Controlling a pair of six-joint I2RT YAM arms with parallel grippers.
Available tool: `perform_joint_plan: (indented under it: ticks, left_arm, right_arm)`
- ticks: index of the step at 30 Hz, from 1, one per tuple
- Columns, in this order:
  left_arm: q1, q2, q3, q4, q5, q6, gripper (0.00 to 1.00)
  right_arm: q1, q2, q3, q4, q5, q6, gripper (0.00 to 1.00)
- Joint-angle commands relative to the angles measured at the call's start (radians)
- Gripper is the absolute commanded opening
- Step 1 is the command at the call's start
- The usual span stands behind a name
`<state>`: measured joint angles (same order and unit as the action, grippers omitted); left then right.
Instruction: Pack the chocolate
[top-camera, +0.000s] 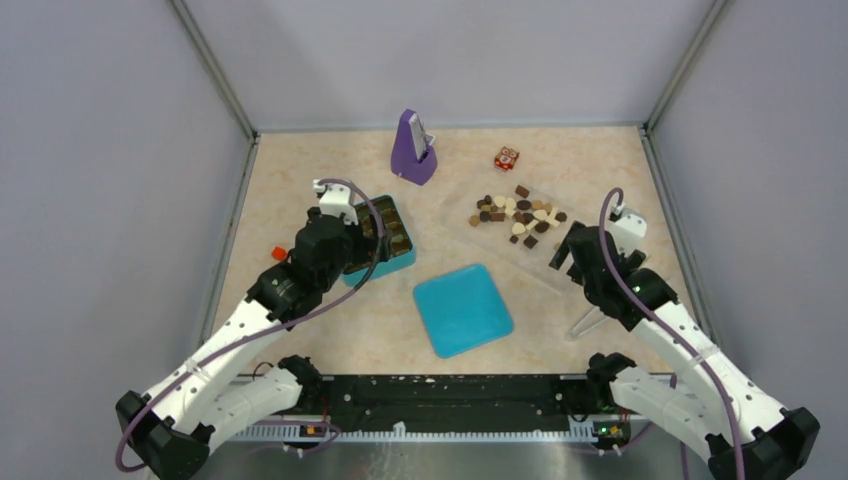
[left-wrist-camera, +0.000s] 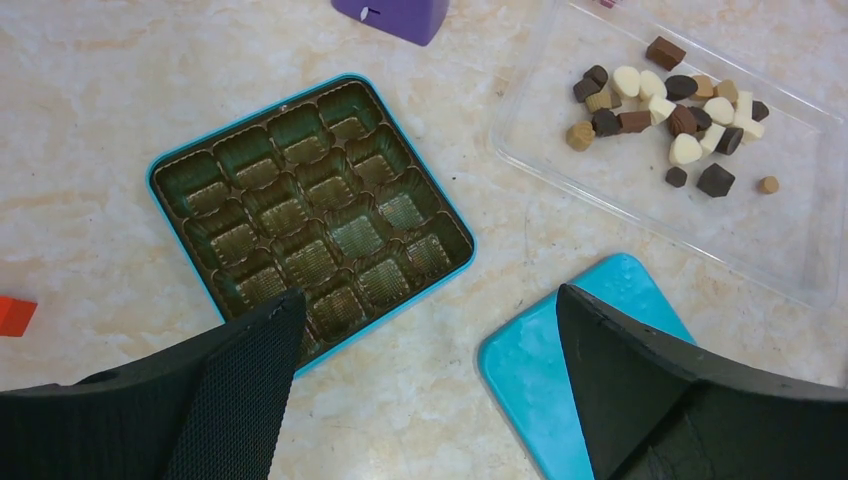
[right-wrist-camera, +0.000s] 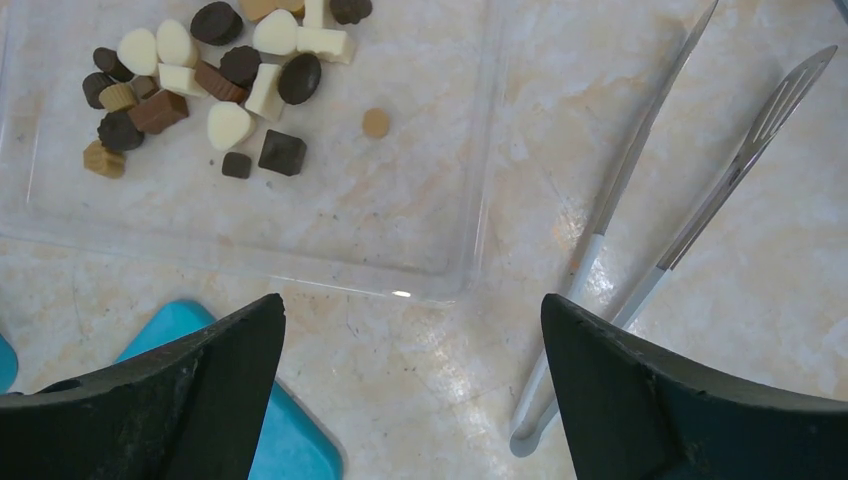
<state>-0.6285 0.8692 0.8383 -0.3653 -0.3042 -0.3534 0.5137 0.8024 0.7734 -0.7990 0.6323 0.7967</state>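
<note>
The chocolate (top-camera: 518, 214), small dark brown, light brown and cream-white pieces, lies heaped in a clear plastic tray (top-camera: 500, 240) at the right; it also shows in the left wrist view (left-wrist-camera: 670, 110) and the right wrist view (right-wrist-camera: 215, 85). A teal box (top-camera: 398, 262) with a gold cavity insert (left-wrist-camera: 310, 210), all cavities empty, sits at the left. My left gripper (left-wrist-camera: 425, 310) hovers open and empty over the box's near corner. My right gripper (right-wrist-camera: 412, 305) hovers open and empty just off the clear tray's near edge (right-wrist-camera: 300, 275).
The teal lid (top-camera: 462, 309) lies flat in the middle front. Silver tongs (right-wrist-camera: 640, 230) lie right of the clear tray. A purple metronome-like object (top-camera: 412, 150) stands at the back. A small red-and-white cube (top-camera: 506, 158) and a small orange-red block (top-camera: 279, 252) lie on the table.
</note>
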Motion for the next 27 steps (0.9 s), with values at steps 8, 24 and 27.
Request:
perform_joint_plan:
  ticks: [8,24,27]
  left_arm:
    - [0.002,0.096,0.064,-0.052,0.027,-0.050,0.99]
    - [0.002,0.185,0.078,-0.047,0.132,-0.009,0.99]
    - [0.001,0.190,0.071,-0.040,0.133,-0.004,0.99]
  right_arm:
    - [-0.007,0.024,0.014,-0.041,0.012,0.026,0.96]
    - [-0.337,0.034,-0.041,-0.140,-0.149,0.131,0.89]
    - [-0.383,0.042,-0.096,-0.044,-0.206,0.103,0.74]
